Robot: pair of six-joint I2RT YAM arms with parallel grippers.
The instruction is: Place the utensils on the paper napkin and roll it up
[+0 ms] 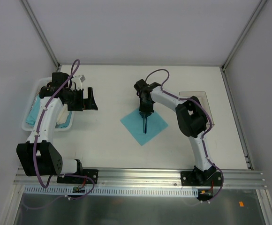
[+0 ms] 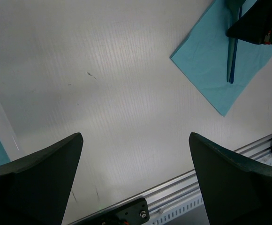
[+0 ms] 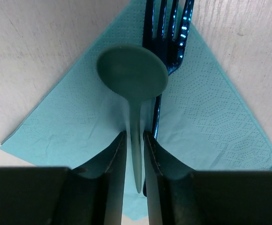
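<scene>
The paper napkin (image 1: 155,124) lies flat as a teal diamond mid-table. On it rest the utensils: a pale teal spoon (image 3: 132,70) and a dark blue fork (image 3: 166,28) side by side, handles pointing toward the near edge. My right gripper (image 3: 135,136) stands low over the napkin (image 3: 206,122), its jaws slightly apart on either side of the spoon's handle, with thin gaps showing. My left gripper (image 1: 91,99) hovers wide open over bare table to the left, holding nothing. In the left wrist view the napkin (image 2: 206,56) and a utensil (image 2: 231,61) appear at the upper right.
A white basket (image 1: 30,101) with teal napkin bundles (image 1: 33,112) sits at the left edge under the left arm. A clear tray (image 1: 197,95) lies at the back right, behind the right arm. An aluminium rail (image 1: 140,176) runs along the near edge.
</scene>
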